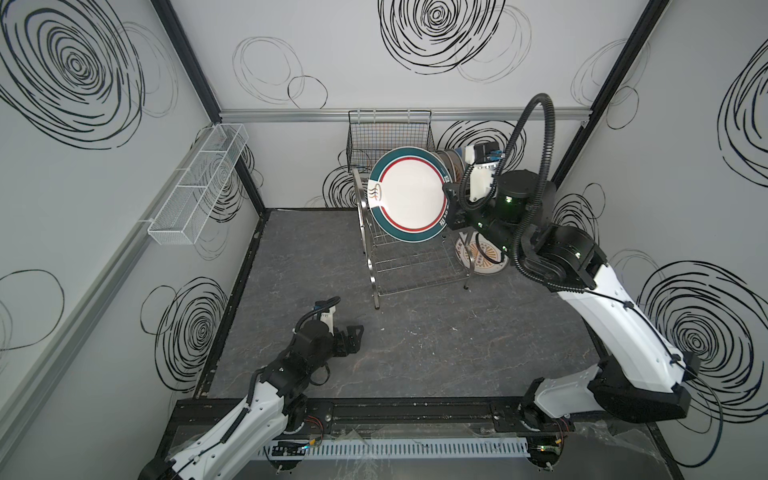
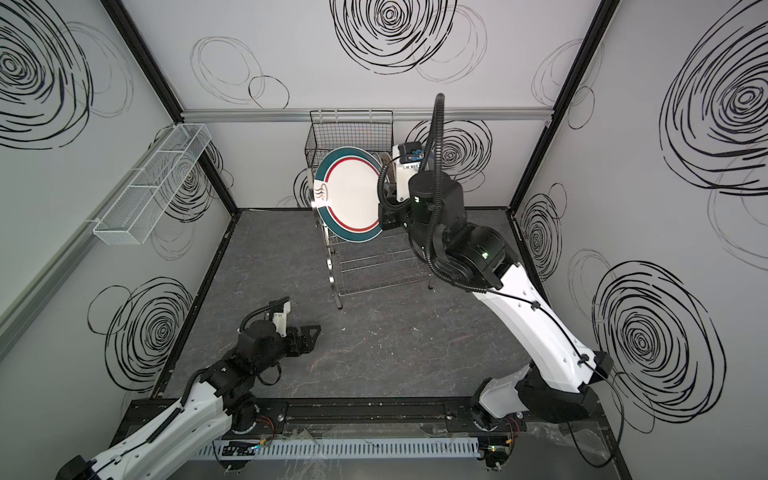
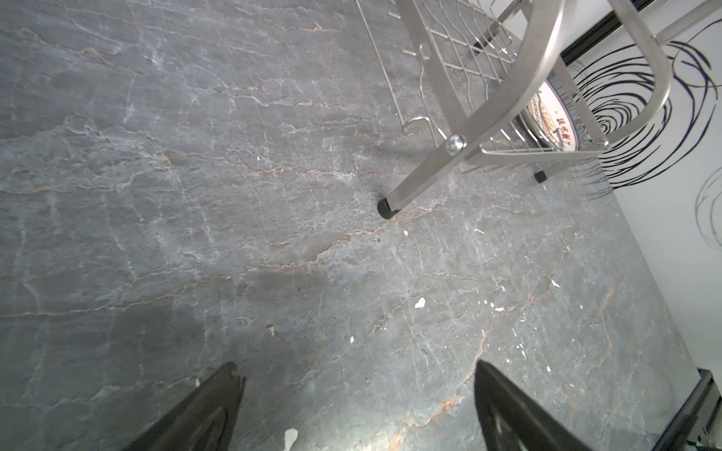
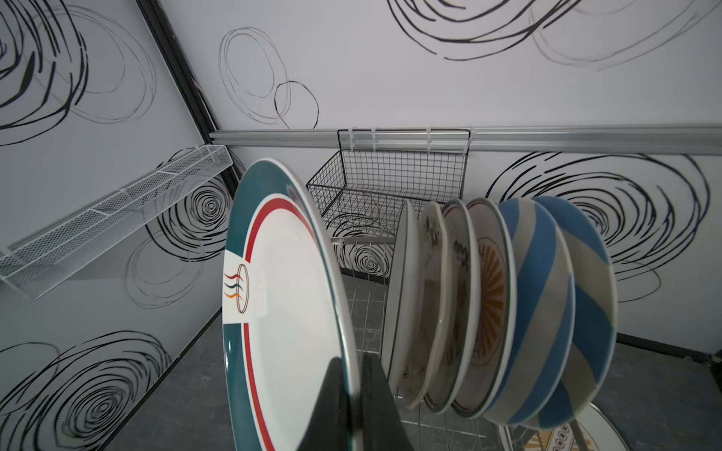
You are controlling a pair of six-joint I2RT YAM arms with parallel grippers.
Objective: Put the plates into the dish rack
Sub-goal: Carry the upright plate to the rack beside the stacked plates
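Your right gripper (image 4: 352, 377) grips the green-rimmed plate (image 1: 409, 193) by its edge.
It hangs on edge over the dish rack (image 1: 415, 266) beside six racked plates (image 4: 488, 296); your left gripper (image 3: 356, 367) hangs apart above the surface (image 1: 415, 353).

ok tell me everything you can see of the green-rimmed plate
The green-rimmed plate is round and glossy, ceramic-looking, with a white centre, a red ring inside the teal band and a small wavy logo. It stands on edge, its rim pinched by the right tool, over the dish rack, apart from the racked plates. Whether it touches the rack is unclear.
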